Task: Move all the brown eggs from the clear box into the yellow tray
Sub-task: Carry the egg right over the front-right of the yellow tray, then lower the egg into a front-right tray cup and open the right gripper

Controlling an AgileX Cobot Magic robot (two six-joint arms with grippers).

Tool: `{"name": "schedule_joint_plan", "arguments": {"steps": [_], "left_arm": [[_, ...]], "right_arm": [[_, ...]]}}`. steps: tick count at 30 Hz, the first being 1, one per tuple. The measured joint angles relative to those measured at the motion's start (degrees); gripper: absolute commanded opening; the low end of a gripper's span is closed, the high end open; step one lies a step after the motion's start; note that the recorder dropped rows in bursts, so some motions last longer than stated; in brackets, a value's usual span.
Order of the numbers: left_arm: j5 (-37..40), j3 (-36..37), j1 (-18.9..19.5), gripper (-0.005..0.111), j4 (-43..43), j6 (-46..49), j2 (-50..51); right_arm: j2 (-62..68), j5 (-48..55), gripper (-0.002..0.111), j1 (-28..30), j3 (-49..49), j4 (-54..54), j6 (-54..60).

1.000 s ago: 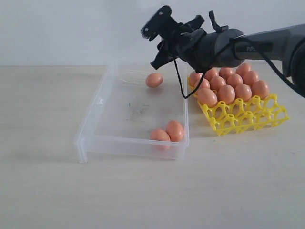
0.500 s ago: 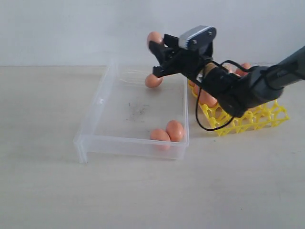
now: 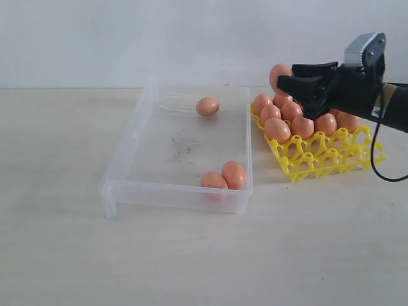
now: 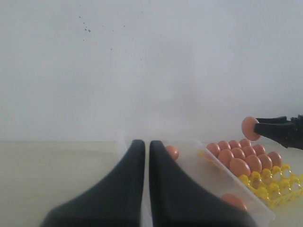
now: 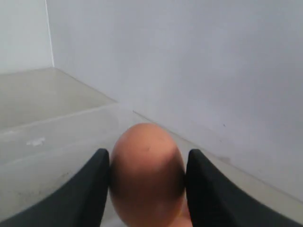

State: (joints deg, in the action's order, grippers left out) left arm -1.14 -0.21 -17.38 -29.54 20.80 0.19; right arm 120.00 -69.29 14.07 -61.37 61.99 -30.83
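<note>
My right gripper [image 3: 285, 75] is shut on one brown egg [image 3: 278, 71], held in the air over the far left end of the yellow tray [image 3: 331, 159]. In the right wrist view that egg [image 5: 147, 175] fills the gap between both black fingers [image 5: 100, 182]. Several brown eggs [image 3: 303, 125] sit in the tray's far cups; its near cups stand bare. Three eggs lie in the clear box [image 3: 172, 194]: one at the far side [image 3: 207, 106] and two together at the near right corner [image 3: 224, 177]. My left gripper [image 4: 142, 144] is shut on nothing and stays outside the exterior view.
The box and tray stand side by side on a pale tabletop [image 3: 64, 255] with a white wall behind. In the left wrist view the box wall [image 4: 236, 182], the tray [image 4: 272, 187] and the held egg [image 4: 249, 128] show to one side.
My right gripper has carried the egg from above the box's far edge rightwards to over the tray. The eggs in the box have not moved.
</note>
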Motion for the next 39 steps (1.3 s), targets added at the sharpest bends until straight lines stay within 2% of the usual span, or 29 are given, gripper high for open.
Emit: {"name": "schedule_joint_plan", "arguments": {"steps": [5, 10, 17, 22, 26, 39], "left_arm": [[0.10, 0.00, 0.00, 0.004, 0.00, 0.00, 0.00], [0.10, 0.00, 0.00, 0.004, 0.00, 0.00, 0.00], [0.22, 0.00, 0.00, 0.004, 0.00, 0.00, 0.00], [0.22, 0.00, 0.00, 0.004, 0.00, 0.00, 0.00], [0.22, 0.00, 0.00, 0.004, 0.00, 0.00, 0.00], [0.22, 0.00, 0.00, 0.004, 0.00, 0.00, 0.00]], "right_arm": [[0.00, 0.22, 0.000, 4.08, 3.56, 3.29, -0.37], [-0.02, 0.11, 0.000, 1.39, 7.23, 8.52, 1.23], [-1.40, 0.13, 0.000, 1.60, 14.28, 10.62, 9.04], [-2.37, 0.01, 0.000, 2.64, 14.66, 11.63, 12.50], [-1.97, 0.01, 0.000, 3.65, 14.91, 8.18, 14.11], [4.50, -0.09, 0.000, 3.86, 11.17, 3.96, 13.03]]}}
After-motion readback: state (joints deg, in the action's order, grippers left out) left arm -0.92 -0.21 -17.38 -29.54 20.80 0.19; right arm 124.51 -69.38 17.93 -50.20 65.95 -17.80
